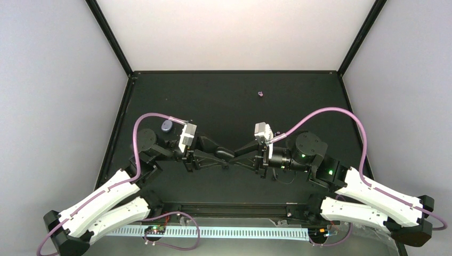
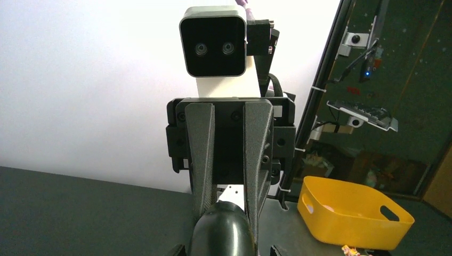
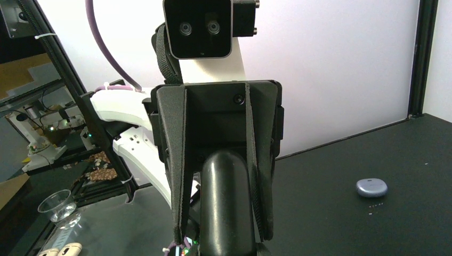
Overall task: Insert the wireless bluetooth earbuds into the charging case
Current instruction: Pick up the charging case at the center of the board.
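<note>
The right gripper faces the lens, its fingers on both sides of a dark rounded part; a yellow bin stands further back.

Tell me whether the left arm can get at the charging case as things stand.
Probably yes. The charging case lies closed on the table close beside the left arm, nothing over it; the arm faces away and must swing round.

Black table, closed charging case at centre left, one tiny purple earbud upper centre.
</note>
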Tool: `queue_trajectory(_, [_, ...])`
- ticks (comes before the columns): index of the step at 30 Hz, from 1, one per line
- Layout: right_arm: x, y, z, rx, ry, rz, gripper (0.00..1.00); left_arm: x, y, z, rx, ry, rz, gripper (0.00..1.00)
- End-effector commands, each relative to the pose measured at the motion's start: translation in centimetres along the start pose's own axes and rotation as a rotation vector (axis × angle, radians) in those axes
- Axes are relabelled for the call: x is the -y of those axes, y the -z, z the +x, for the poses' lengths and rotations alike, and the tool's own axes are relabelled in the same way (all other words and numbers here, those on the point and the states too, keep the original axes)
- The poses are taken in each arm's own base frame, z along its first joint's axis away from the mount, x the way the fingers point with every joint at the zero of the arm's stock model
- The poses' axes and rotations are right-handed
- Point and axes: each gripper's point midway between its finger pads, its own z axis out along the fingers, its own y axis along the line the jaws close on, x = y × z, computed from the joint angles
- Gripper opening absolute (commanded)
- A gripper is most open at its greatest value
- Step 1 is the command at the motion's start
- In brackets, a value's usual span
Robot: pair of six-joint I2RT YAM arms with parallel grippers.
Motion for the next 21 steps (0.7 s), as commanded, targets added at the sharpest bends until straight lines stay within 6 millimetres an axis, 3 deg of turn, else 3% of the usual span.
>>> queue_trajectory(1, [0.03, 0.16, -0.59, 0.035, 0.004, 0.002, 0.01, 0.4, -0.06, -0.94, 0.027, -0.03, 0.013, 0.38])
queue_trajectory(8, [0.07, 0.14, -0.59, 0.036, 0.0, 0.003, 0.01, 0.37, -0.09, -0.69, 0.021, -0.031, 0.015, 0.21])
queue_trajectory(17, [-0.11, 0.23, -0.71, 0.039, 0.002, -0.004, 0.01, 0.28, -0.22, -0.48, 0.013, -0.028, 0.021, 0.18])
queue_trajectory(21, [-0.09, 0.26, -0.73, 0.038, 0.004, -0.002, 0.01, 0.15, -0.29, -0.34, 0.009, -0.019, 0.02, 0.34])
